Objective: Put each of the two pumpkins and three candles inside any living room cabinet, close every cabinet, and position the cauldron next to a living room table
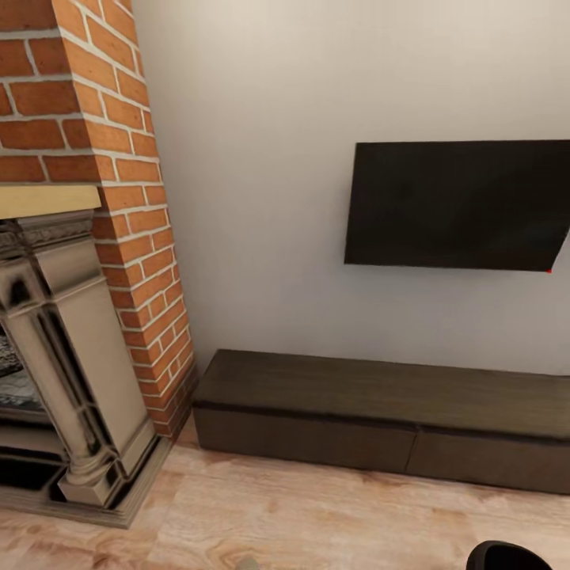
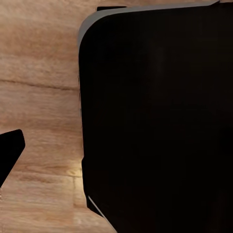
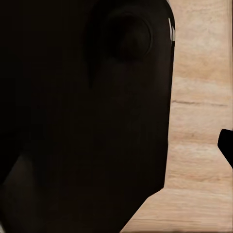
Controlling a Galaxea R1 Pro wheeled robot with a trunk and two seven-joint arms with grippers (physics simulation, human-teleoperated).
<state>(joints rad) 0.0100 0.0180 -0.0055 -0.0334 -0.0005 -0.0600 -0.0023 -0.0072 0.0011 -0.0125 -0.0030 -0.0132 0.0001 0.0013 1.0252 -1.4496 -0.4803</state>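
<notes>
Head view — where is the cabinet [image 1: 380, 412]?
— Shut, on the floor [image 1: 277, 514] under the TV [image 1: 459, 204], beside the fireplace [image 1: 63, 356].
— And each gripper?
— Can't tell.

matt dark wood cabinet [image 1: 380, 412], rough brick chimney [image 1: 103, 158], woodgrain floor [image 1: 301, 514]

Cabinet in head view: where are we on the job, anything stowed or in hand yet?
Done: the cabinet under the wall TV looks closed, its drawer fronts flush. In hand: can't tell, as dark robot bodywork blocks both wrist views. Left: pumpkins, candles and cauldron all apparently still pending; whether anything is already inside can't be seen.
</notes>
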